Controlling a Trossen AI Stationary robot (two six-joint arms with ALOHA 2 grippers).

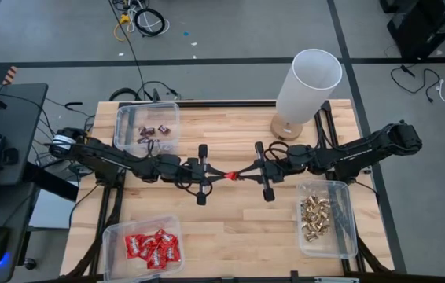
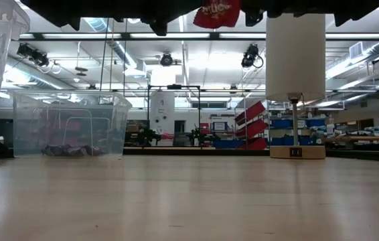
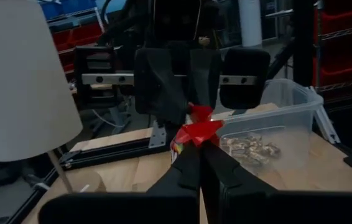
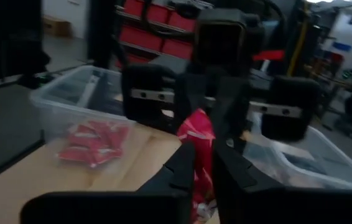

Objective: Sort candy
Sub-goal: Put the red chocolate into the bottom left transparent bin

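Above mid-table, left end effector [image 1: 221, 175] and right end effector [image 1: 246, 172] both pinch one red packet [image 1: 234, 174].

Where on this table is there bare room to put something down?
Bare wood lies between the red-candy bin and gold-candy bin, and between the dark-candy bin and the lamp. The centre is bare too; high above it, both pincers meet on a red packet.

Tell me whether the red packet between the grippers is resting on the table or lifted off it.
Lifted. The red packet hangs high above the bare table, with the left gripper shut on it.
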